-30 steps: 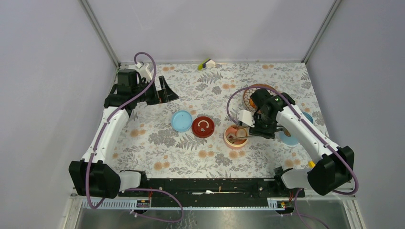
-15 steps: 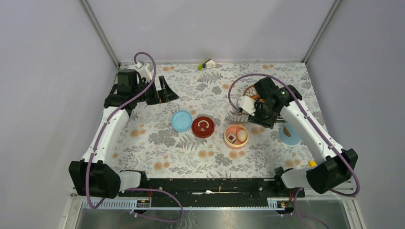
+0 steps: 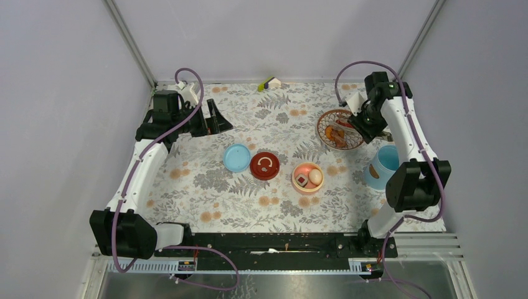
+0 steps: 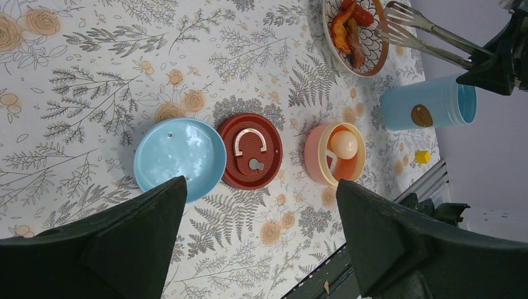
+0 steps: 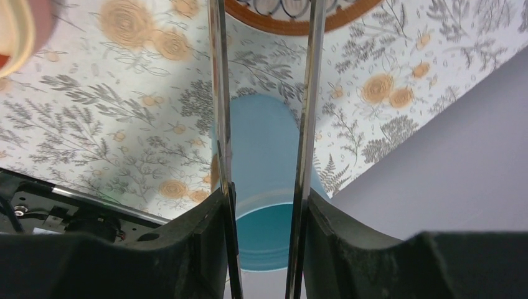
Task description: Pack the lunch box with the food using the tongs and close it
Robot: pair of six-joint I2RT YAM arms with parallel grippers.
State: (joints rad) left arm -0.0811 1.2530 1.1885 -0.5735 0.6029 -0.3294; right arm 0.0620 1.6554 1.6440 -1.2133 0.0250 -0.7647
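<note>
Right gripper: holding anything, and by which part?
Yes: the right gripper holds the tongs, one finger pressing outside each long arm on their rear stretch, away from the serving ends, which reach toward the patterned dish.

The tongs (image 4: 403, 14) look like polished, mirror-bright metal, the light-blue disc (image 4: 180, 156) and the light-blue shell (image 4: 429, 106) like smooth, slightly glossy plastic, and the flowered table cover (image 3: 249, 205) like matt printed cloth.
</note>
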